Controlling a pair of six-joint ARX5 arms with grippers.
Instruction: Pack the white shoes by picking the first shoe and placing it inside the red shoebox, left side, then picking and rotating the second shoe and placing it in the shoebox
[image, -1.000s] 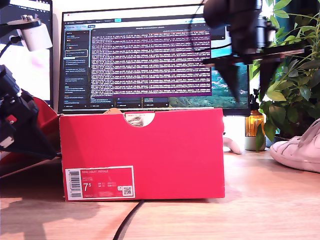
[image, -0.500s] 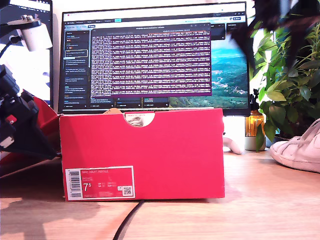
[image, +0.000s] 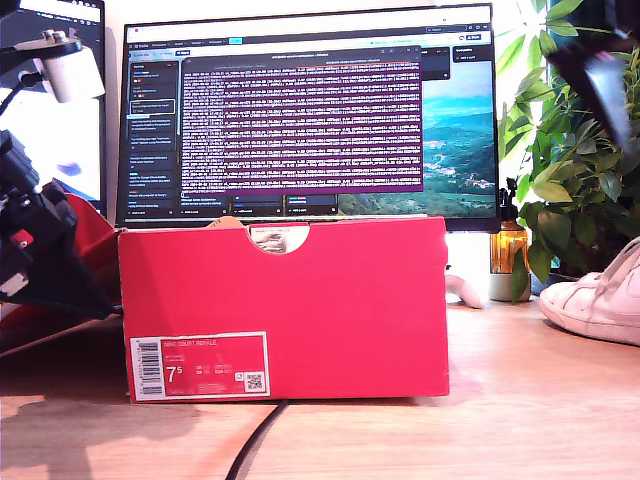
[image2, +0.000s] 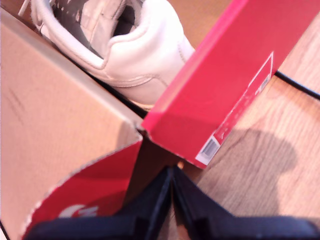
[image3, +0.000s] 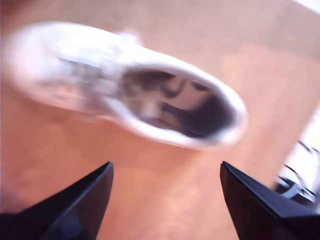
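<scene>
The red shoebox (image: 285, 300) stands open in the middle of the wooden table, label side facing the exterior view. One white shoe (image2: 140, 55) lies inside it, heel near the box wall (image2: 220, 95). The other white shoe (image: 600, 300) rests on the table at the exterior view's right. My second gripper (image3: 165, 167) hovers open above that shoe (image3: 125, 85), which is motion-blurred, and shows as a dark blur (image: 600, 60) high at the exterior view's right. My first gripper (image2: 171, 170) is shut on nothing, low beside the box's corner.
The red lid (image2: 80, 200) with a white swoosh leans by the first arm (image: 35, 250) at the exterior view's left. A monitor (image: 300, 110) stands behind the box, with a plant (image: 570, 190) and an amber bottle (image: 510, 245) to its right. A black cable (image: 255, 440) runs forward.
The second arm has swung from above the box's end toward the exterior view's right, over the shoe on the table. The first arm and the box have stayed put.
</scene>
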